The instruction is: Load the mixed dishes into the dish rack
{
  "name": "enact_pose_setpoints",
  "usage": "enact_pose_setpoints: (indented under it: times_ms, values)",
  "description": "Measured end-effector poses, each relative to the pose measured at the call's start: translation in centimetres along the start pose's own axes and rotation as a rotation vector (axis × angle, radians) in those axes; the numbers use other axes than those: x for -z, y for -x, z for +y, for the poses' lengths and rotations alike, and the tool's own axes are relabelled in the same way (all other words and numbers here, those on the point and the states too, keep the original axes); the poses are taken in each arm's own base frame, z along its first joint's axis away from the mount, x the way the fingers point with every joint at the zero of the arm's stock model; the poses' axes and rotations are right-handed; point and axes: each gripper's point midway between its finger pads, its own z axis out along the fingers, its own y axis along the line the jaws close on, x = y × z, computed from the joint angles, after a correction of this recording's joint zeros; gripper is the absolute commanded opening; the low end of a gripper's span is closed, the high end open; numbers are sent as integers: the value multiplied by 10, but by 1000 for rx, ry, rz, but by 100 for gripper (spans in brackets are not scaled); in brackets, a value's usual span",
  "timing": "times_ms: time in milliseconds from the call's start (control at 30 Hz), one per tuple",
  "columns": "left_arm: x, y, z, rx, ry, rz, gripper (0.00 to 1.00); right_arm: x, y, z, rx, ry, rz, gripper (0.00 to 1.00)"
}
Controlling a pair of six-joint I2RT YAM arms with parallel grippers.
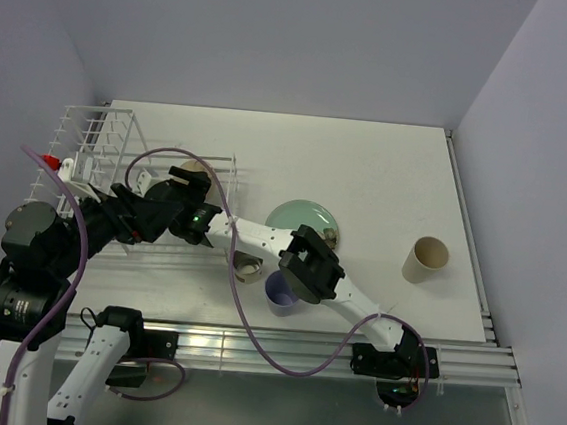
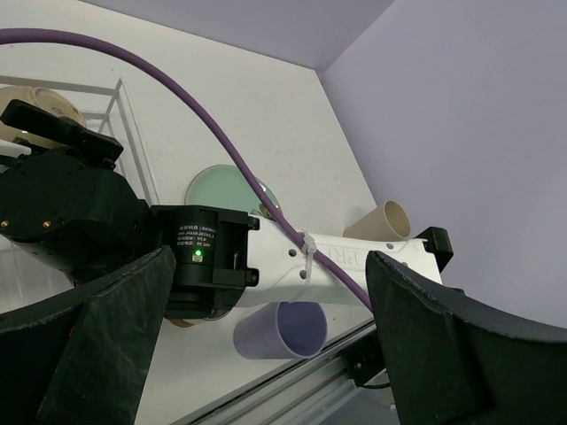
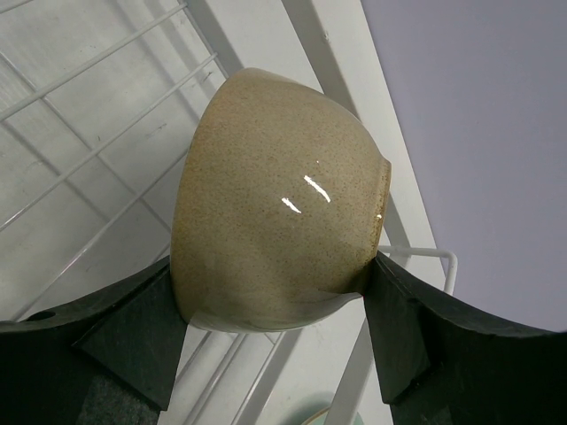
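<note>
The white wire dish rack point(image 1: 94, 149) stands at the far left. My right gripper point(image 1: 188, 178) is opening around the cream bowl point(image 3: 275, 195), which is tilted over the rack's right end, above the wires point(image 3: 89, 133); the bowl also shows in the top view point(image 1: 196, 170). My left gripper point(image 1: 148, 210) is open and empty beside the right wrist. The pale green plate point(image 1: 303, 219), the upright lavender cup point(image 1: 281, 293), the small steel cup point(image 1: 248, 266) and the beige tumbler point(image 1: 427, 258) lie on the table.
A red object point(image 1: 52, 162) sits at the rack's left edge. The right arm point(image 1: 261, 238) stretches across the table above the steel cup and lavender cup. A metal rail point(image 1: 280, 348) runs along the near edge. Walls close in on both sides.
</note>
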Motion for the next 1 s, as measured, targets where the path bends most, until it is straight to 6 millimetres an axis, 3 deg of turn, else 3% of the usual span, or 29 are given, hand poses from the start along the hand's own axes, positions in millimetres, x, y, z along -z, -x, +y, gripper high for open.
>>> enact_pose_setpoints:
  times_ms: [400,1000]
  values:
    - [0,0,0,0,-2,1,97,0,2,4,-13,20,-10,95]
    - [0,0,0,0,-2,1,97,6,5,14,-18,40,-17,100]
